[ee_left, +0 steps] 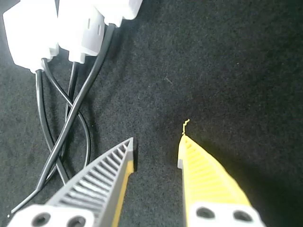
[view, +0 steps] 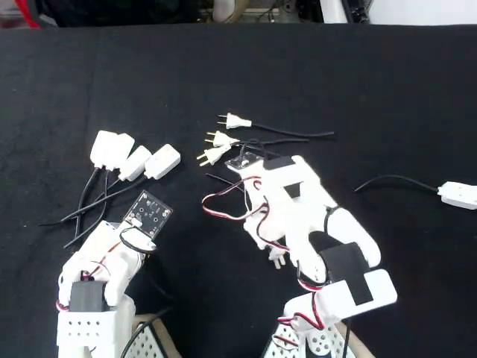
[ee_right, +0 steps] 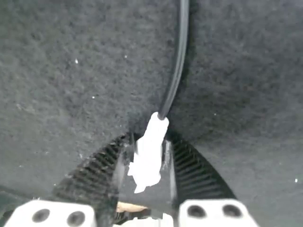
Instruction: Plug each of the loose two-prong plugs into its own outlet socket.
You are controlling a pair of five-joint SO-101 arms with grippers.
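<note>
Nearest the arms' bases, the left gripper (ee_left: 157, 140) hovers low over the bench (view: 387, 89) with its fingers apart on nothing, near the outlet sockets (view: 134, 158) but not touching them. The right gripper (ee_right: 147, 144) has its fingers clamped on the white body of 1 plug (ee_right: 152, 127), its black cord (ee_right: 176, 71) running away across the cloth.

The likeliest trouble is the plug twisting in that narrow grip, so the prongs meet a socket face askew. The sockets lie loose on the cloth and look light. A push could slide one away unless the left gripper braces it. Their cords (ee_left: 71, 123) cross one another, and the held plug's cord runs close by the 3 loose plugs (view: 227, 129) just beyond, so dragging it might pull them along.

The bench is covered in black, felt-like cloth. A white fitting on a cord (view: 458, 194) lies well apart at the right. Past the far edge the room is dim clutter.
</note>
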